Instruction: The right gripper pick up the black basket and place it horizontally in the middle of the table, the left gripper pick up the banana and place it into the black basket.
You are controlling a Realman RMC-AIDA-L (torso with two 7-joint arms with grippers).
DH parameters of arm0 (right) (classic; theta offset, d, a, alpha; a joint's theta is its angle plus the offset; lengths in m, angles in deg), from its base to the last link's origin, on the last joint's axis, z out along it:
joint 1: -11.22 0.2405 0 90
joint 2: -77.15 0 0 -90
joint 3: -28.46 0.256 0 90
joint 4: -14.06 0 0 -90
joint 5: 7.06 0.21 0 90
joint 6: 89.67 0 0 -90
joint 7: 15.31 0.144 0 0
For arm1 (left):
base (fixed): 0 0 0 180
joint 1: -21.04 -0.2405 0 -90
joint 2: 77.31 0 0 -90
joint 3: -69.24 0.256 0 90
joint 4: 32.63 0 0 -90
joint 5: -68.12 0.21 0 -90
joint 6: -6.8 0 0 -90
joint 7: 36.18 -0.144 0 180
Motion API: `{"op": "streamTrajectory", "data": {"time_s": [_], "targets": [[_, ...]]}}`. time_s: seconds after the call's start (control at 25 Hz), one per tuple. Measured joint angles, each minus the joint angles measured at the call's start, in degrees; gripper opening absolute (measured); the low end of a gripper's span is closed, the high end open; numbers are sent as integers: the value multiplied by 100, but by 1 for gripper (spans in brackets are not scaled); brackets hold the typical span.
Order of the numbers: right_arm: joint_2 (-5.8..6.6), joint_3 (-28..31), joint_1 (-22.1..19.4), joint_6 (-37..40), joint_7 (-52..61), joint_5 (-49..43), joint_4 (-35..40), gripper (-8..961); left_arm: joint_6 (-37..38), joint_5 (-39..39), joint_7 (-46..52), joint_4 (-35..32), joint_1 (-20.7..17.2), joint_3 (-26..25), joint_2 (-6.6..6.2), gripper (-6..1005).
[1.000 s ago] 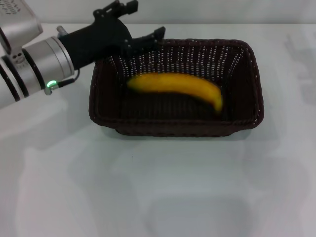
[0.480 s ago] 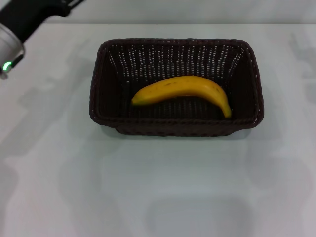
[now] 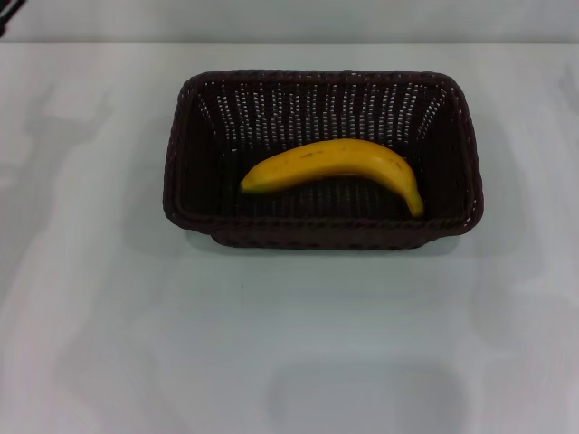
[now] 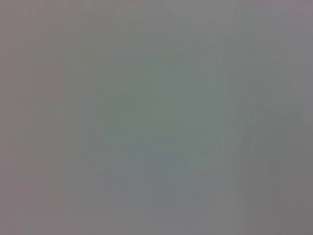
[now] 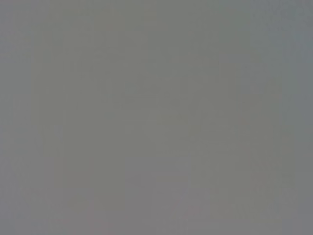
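The black basket [image 3: 323, 231] lies lengthwise across the middle of the white table [image 3: 271, 344] in the head view. The banana [image 3: 336, 165] lies inside it on the basket floor, curved, with its ends pointing left and right. Nothing touches the banana or the basket. Only a small dark piece of my left gripper [image 3: 9, 7] shows at the far top left corner, well away from the basket. My right gripper is out of view. Both wrist views show only a plain grey surface.
The table's far edge [image 3: 289, 42] runs just behind the basket. Faint shadows lie on the tabletop at the left.
My left arm has pulled back up and to the left, from the basket's left rim to almost out of the picture. The banana has settled on the basket floor.
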Motion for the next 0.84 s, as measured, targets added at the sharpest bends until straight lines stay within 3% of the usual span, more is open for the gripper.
{"op": "streamTrajectory", "data": {"time_s": [0.44,0.84], "targets": [[-17,-42,0,181,121,3,237,761,-9,-407,26,-256,-814,109,8,881],[-26,-76,19,306,219,-33,303,761,-503,-562,24,-154,-1108,256,0,881]]}}
